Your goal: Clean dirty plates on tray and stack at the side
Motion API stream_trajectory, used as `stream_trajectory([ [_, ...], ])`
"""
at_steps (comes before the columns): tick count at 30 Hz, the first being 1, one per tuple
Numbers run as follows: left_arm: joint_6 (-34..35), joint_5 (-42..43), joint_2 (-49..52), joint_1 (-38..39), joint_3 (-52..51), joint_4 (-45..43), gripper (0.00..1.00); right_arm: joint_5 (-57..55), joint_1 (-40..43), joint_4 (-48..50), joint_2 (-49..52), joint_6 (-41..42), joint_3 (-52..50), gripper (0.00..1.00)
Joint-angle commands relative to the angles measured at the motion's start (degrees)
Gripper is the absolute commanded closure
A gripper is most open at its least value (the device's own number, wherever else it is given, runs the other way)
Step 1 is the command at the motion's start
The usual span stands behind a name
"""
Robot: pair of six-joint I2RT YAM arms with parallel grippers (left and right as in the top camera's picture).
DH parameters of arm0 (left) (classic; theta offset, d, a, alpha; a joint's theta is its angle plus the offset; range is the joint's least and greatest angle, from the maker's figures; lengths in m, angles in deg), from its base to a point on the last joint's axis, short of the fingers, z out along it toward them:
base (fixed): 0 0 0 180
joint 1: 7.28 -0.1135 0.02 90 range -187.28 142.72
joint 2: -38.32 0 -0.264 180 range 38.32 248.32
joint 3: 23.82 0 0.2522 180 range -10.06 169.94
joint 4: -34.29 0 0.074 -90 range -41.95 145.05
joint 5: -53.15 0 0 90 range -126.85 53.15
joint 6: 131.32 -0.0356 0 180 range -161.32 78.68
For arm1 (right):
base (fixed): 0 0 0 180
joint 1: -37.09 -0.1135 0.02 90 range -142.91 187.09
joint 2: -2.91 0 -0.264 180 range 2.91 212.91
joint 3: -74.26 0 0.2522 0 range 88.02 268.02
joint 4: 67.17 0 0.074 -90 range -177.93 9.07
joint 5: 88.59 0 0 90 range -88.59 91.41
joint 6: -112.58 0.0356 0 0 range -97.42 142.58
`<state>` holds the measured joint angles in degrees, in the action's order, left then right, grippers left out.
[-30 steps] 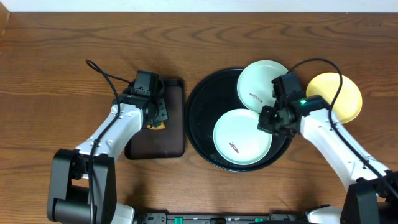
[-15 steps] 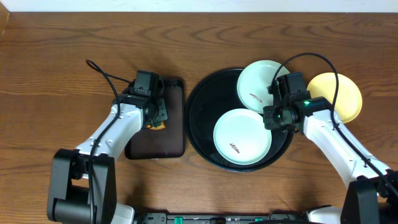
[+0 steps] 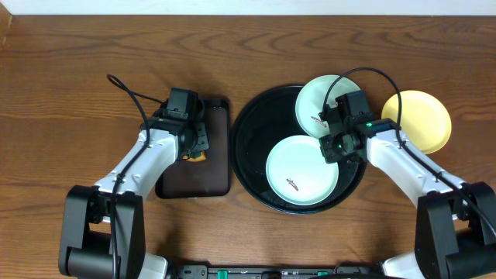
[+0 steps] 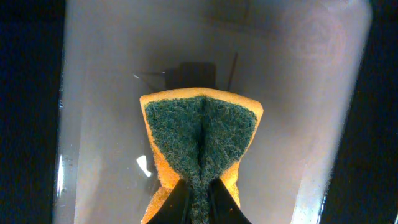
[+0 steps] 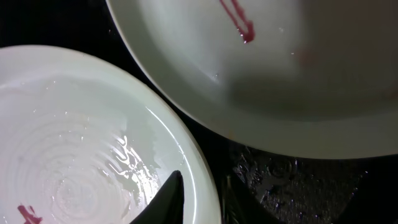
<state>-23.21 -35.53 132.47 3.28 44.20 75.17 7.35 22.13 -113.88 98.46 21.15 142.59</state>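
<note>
Starting at my left gripper (image 4: 199,200), the jaws are pressed tight together on the narrow end of a sponge (image 4: 199,134), yellow with a dark green scouring face that fans out ahead of my fingertips. Beneath that gripper lies a dark rectangular tray (image 3: 211,177), and the sponge hangs over its glossy floor; I cannot tell whether the two touch. Off to the right of that gripper sits the round black tray (image 3: 249,147) on the wooden table (image 3: 62,77). My right gripper (image 3: 335,147) hovers low over the right part of this tray, at the spot where two plates come close. The nearer mint plate (image 3: 298,167) lies flat inside the tray, just left of and below my right fingers, its rim passing under them, with a small brown smear near its front. The farther mint plate (image 3: 318,99) lies ahead of that gripper, leaning over the tray's far rim, also smeared. Whether my right jaws grip the nearer rim or merely straddle it, I cannot tell. Right of that gripper, off the tray, rests the yellow plate (image 3: 422,120).
</note>
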Motion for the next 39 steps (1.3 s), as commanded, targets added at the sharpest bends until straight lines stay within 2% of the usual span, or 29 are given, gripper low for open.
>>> stream_trajectory([
  [1,-0.50,-0.31,0.24,-0.11,-0.09,0.17,0.90,0.37,-0.68,-0.04,0.81,-1.01,-0.50,0.79],
  [9,-0.50,-0.31,0.24,-0.11,-0.09,0.17,0.90,0.33,-0.68,1.68,0.81,-0.98,-2.71,0.82],
  [11,-0.50,-0.31,0.24,-0.11,-0.09,0.17,0.90,0.33,-0.68,2.38,0.81,-0.98,-3.43,0.87],
  [13,-0.50,-0.31,0.24,-0.11,-0.09,0.17,0.90,0.37,-0.68,2.78,0.81,-0.57,-3.80,0.99],
  [15,-0.50,-0.31,0.24,-0.11,-0.09,0.20,0.90,0.37,-0.68,3.34,0.76,1.14,-3.74,0.99],
  [21,-0.50,-0.31,0.24,-0.11,-0.09,0.20,0.90,4.24,-0.66,3.43,-0.31,14.38,-1.88,0.99],
  [25,-0.50,-0.31,0.24,-0.11,-0.09,0.22,0.90,4.63,-0.68,1.95,-0.83,31.41,-1.88,0.99],
  [27,-0.52,-0.33,0.24,-0.11,-0.09,0.22,0.90,4.66,-0.90,1.64,-0.79,36.41,-2.25,0.99],
  [34,-0.52,-0.33,0.26,-0.11,-0.11,0.22,0.90,4.46,-4.46,2.67,-0.79,41.55,-3.34,0.99],
  [39,-0.52,-0.33,0.26,-0.11,-0.11,0.26,0.90,1.77,-5.97,4.11,-0.83,40.50,-3.30,0.99],
])
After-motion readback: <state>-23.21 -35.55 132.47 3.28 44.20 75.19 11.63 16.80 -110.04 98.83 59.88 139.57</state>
